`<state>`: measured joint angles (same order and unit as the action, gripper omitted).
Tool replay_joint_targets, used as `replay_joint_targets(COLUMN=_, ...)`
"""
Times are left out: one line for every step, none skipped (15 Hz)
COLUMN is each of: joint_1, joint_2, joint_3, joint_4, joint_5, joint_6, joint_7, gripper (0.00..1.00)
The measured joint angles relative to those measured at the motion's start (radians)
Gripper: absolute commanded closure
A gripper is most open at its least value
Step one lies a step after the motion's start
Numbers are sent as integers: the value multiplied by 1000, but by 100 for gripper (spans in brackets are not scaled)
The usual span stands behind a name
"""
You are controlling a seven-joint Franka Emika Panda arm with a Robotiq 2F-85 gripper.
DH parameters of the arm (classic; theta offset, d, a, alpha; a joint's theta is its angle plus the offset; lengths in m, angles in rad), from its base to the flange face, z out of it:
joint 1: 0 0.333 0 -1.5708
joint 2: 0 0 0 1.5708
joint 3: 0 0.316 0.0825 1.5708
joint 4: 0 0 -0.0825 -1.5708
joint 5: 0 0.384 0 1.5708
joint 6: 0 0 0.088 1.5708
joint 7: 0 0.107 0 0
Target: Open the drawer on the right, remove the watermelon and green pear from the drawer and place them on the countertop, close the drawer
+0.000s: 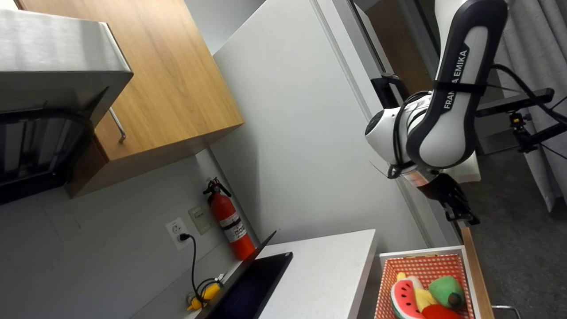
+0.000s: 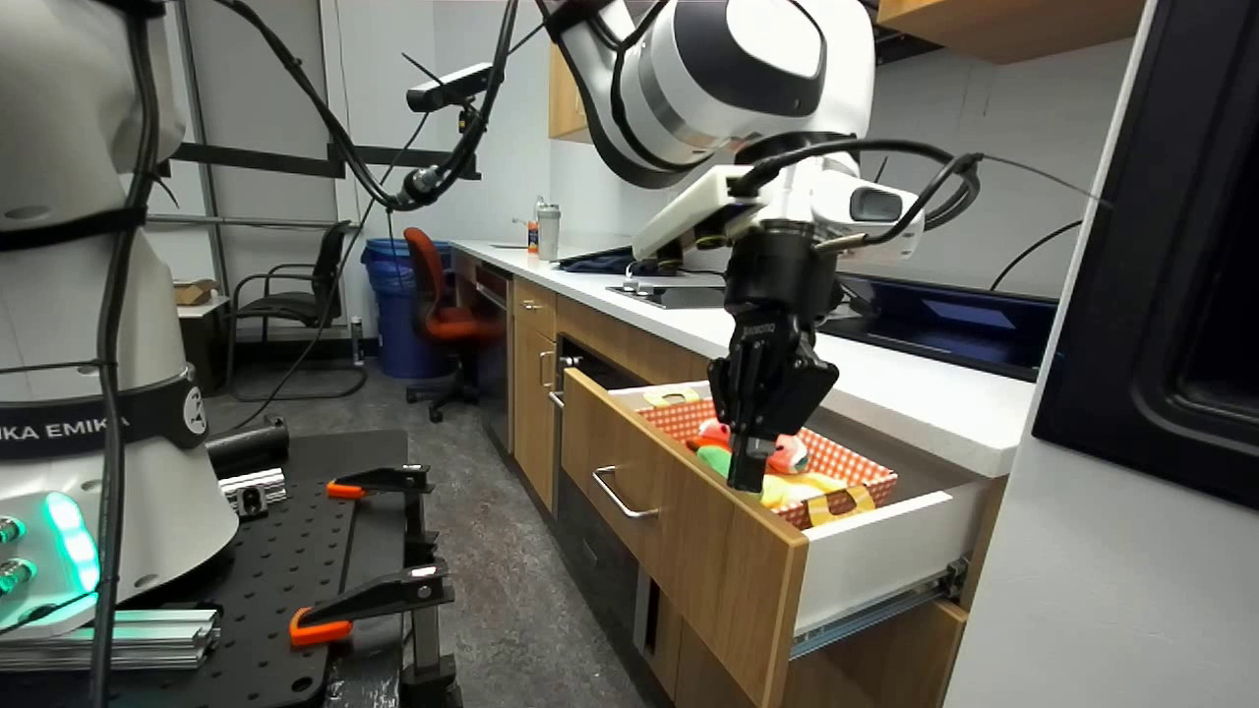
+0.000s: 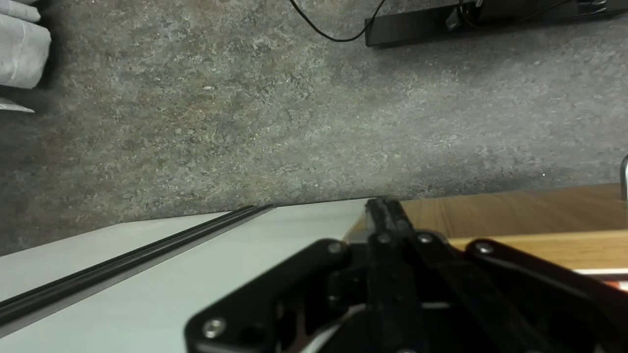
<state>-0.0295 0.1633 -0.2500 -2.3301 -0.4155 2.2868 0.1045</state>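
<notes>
Clenched robot jaws are hovering near a pulled-out drawer (image 2: 703, 541), its checkered basket (image 1: 432, 266) holding a watermelon slice (image 1: 405, 297) and green pear (image 1: 445, 289).

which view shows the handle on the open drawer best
Best in an exterior view: the drawer handle shows whole, both ends meeting the drawer front. In an exterior view the picture's bottom edge crops the handle; the wrist view has just a sliver of the handle, cut by its right edge.
</notes>
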Motion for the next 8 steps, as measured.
replay_joint_targets(joint_1=-3, joint_2=-15, joint_3=3, joint_4=-9, joint_5=-2, joint_6=0, joint_7=0, gripper=100)
replay_joint_targets(joint_1=-3, joint_2=-32, joint_3=9, joint_4=-17, joint_5=-5, joint_6=0, joint_7=0, gripper=100)
replay_joint_targets(joint_1=-3, joint_2=-49, joint_3=19, joint_4=-25, joint_5=-8, joint_6=0, joint_7=0, gripper=100)
replay_joint_targets(joint_1=-3, joint_2=-69, joint_3=34, joint_4=-34, joint_5=-8, joint_6=1, joint_7=0, gripper=100)
replay_joint_targets(joint_1=-3, joint_2=-88, joint_3=51, joint_4=-42, joint_5=-8, joint_6=1, joint_7=0, gripper=100)
replay_joint_targets(joint_1=-2, joint_2=-108, joint_3=70, joint_4=-51, joint_5=-8, joint_6=1, joint_7=0, gripper=100)
replay_joint_targets(joint_1=-1, joint_2=-125, joint_3=90, joint_4=-60, joint_5=-8, joint_6=1, joint_7=0, gripper=100)
replay_joint_targets(joint_1=0, joint_2=-140, joint_3=110, joint_4=-66, joint_5=-8, joint_6=2, joint_7=0, gripper=100)
